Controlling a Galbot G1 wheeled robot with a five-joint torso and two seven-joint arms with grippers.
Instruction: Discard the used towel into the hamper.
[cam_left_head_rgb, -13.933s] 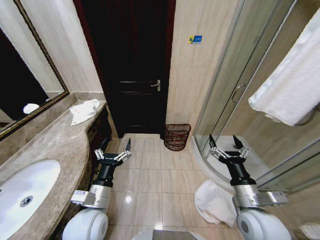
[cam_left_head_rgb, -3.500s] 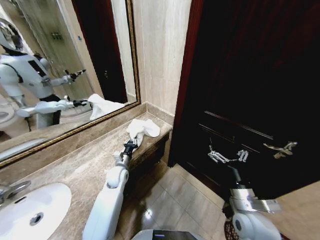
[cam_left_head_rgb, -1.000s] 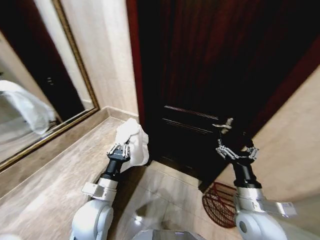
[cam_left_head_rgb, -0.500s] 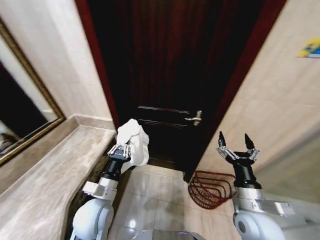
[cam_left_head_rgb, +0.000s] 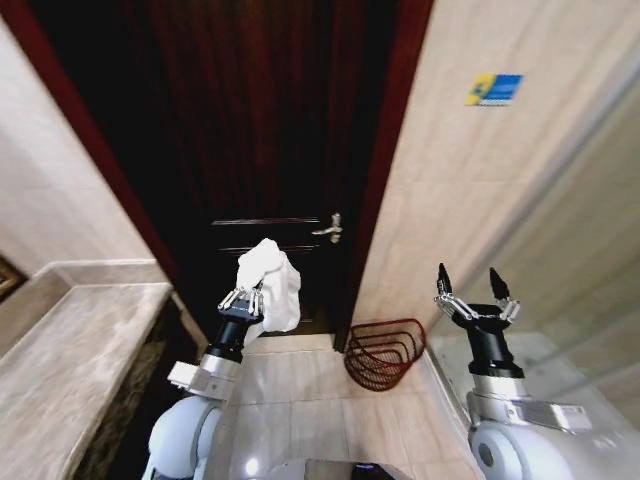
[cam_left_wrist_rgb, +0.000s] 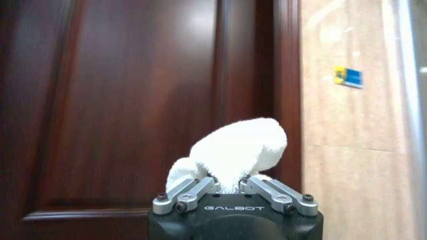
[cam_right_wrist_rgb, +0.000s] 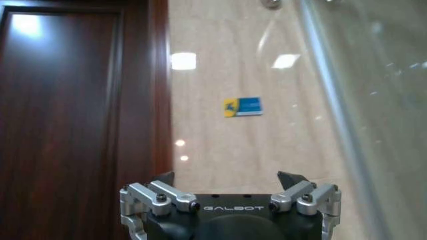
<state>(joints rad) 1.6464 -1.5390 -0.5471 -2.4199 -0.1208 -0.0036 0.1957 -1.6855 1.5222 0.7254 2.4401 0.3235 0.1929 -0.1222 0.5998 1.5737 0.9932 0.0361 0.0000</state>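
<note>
My left gripper (cam_left_head_rgb: 243, 297) is shut on the white towel (cam_left_head_rgb: 271, 284), held up in the air in front of the dark wooden door. In the left wrist view the towel (cam_left_wrist_rgb: 233, 150) bulges out above the closed fingers (cam_left_wrist_rgb: 187, 192) of the left gripper (cam_left_wrist_rgb: 227, 189). The hamper (cam_left_head_rgb: 384, 353), a reddish-brown wire basket, stands on the floor by the tiled wall, to the right of the towel and lower. My right gripper (cam_left_head_rgb: 470, 285) is open and empty, raised to the right of the hamper. The right wrist view shows the same gripper (cam_right_wrist_rgb: 228, 181) with its fingers spread toward the tiled wall.
A dark door (cam_left_head_rgb: 250, 150) with a metal handle (cam_left_head_rgb: 328, 230) is straight ahead. The marble counter (cam_left_head_rgb: 60, 350) runs along the left. A beige tiled wall with a small blue sticker (cam_left_head_rgb: 493, 89) is at the right, beside a glass shower panel (cam_right_wrist_rgb: 373, 100).
The whole view has swung right: the mirror and counter slid off to the left and the hamper moved toward the centre. The left gripper still holds the towel; the right gripper stays open.
</note>
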